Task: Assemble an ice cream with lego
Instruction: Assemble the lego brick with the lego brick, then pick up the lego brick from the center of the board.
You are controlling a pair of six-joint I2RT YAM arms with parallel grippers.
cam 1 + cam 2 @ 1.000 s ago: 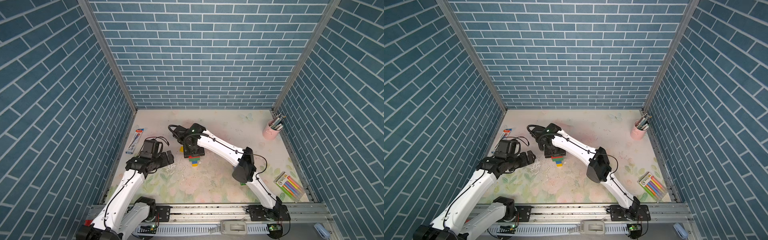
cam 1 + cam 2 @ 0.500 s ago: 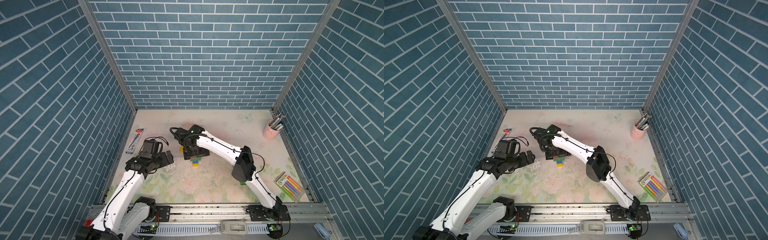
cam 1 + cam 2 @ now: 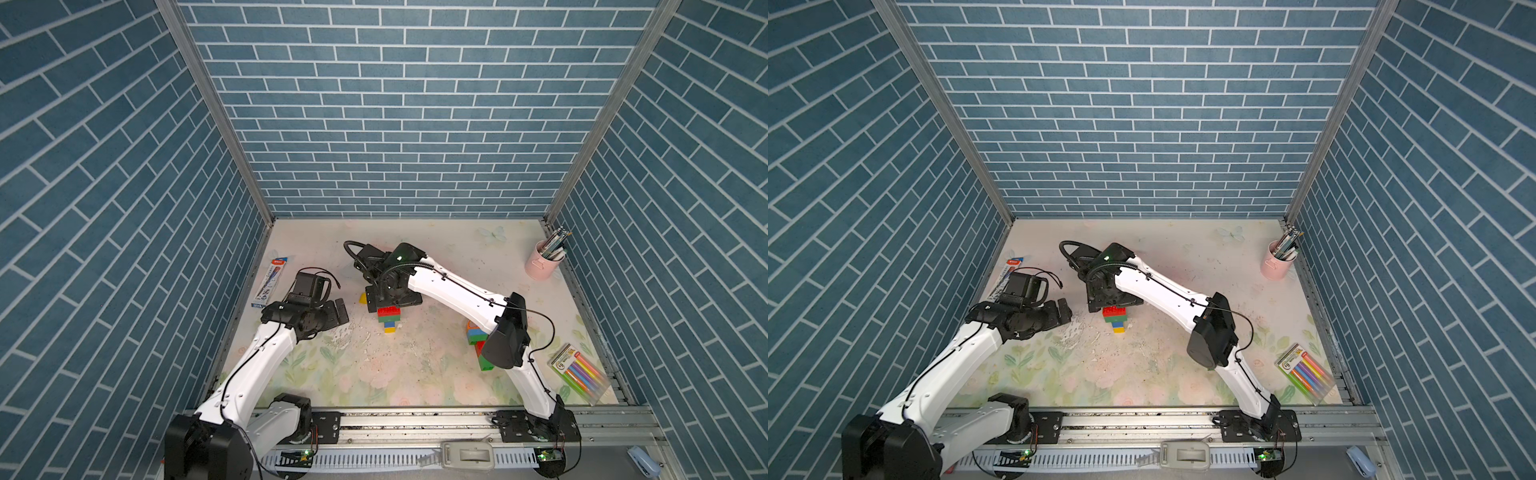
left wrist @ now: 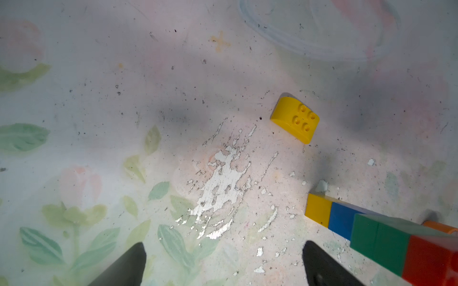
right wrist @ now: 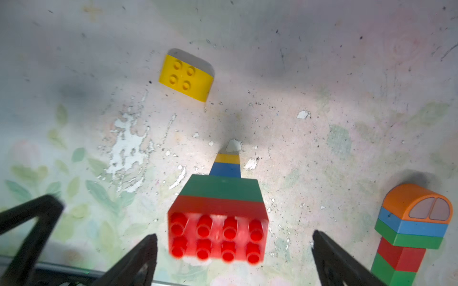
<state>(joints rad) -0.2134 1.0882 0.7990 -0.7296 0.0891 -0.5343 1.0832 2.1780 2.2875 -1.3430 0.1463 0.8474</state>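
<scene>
Right of lego tower (image 3: 389,318), marker pack (image 3: 579,374); label shows "6"

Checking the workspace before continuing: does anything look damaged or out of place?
The floral table cover is worn through in a flaky white patch beside the brick stack. A yellow rounded brick lies apart, not yet added.

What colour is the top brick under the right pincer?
Red top brick, best in right wrist view.
</scene>
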